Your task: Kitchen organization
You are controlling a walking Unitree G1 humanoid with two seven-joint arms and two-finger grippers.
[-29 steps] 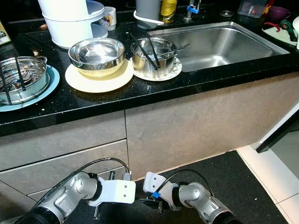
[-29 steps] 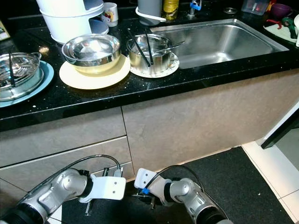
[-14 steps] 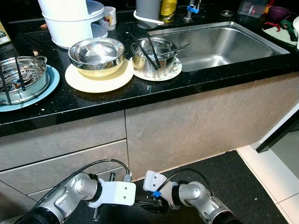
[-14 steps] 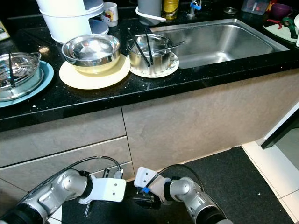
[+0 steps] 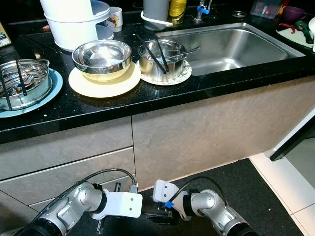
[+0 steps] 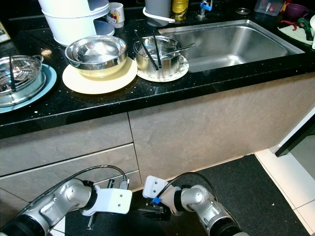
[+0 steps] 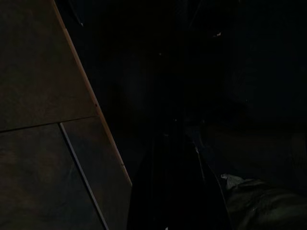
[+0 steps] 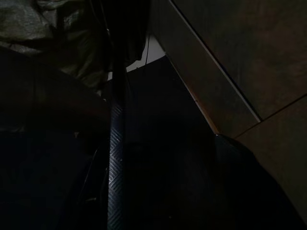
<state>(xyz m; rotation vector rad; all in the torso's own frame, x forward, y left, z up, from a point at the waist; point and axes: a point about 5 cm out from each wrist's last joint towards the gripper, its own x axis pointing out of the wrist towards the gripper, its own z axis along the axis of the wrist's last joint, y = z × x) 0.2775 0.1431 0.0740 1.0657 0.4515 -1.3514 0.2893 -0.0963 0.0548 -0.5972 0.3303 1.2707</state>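
Chopsticks (image 5: 156, 53): we are seeing them leaning in the pot (image 5: 158, 60) near the counter's (image 5: 206, 78) front edge, tips down, tilting back-left.
Left gripper (image 5: 101, 225): hanging low; finger state, we cannot tell.
Right gripper (image 5: 158, 216): hanging low; likewise unclear.

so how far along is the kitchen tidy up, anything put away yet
Nothing looks put away. The steel bowl sits on the cream plate, the pot with chopsticks on its patterned plate, and another steel pot on the blue plate. The sink holds nothing. Nothing is in hand: both arms hang low before the cabinet, left gripper and right gripper away from the counter. All the dishes are left.
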